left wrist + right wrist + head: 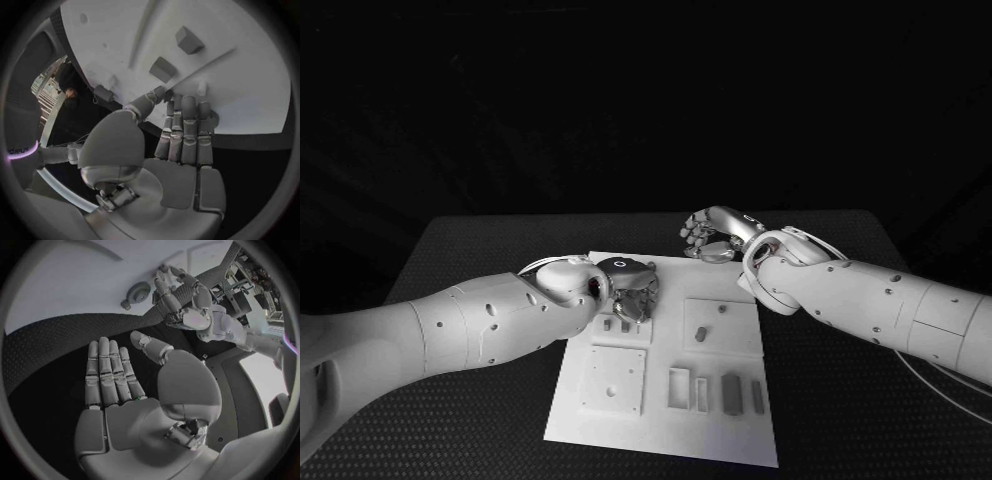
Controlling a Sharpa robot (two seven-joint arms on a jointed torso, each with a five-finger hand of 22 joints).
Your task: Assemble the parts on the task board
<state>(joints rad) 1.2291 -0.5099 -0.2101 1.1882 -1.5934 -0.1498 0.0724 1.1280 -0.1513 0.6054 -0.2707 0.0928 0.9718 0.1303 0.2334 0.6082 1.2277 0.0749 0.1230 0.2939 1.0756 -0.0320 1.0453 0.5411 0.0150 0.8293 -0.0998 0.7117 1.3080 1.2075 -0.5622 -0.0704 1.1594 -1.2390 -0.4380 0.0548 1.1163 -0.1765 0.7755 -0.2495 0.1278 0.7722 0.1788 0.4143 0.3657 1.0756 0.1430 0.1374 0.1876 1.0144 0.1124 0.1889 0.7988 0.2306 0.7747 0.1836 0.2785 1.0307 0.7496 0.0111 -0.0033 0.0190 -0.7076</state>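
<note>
left hand (629,290): I'm hovering it open-fingered, holding nothing, over the white plastic task board (625,400)
right hand (715,234): open, empty, beyond the board
small grey upright part (701,334): probably light, stiff, slick; I'd pinch its sides

Left robot hand (629,290) crowds task board (733,440) far end.

no text, label or number can be read anywhere here.

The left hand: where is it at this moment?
In the head view the left hand is over the task board at its far left part, fingers pointing down beside small grey parts.
</note>
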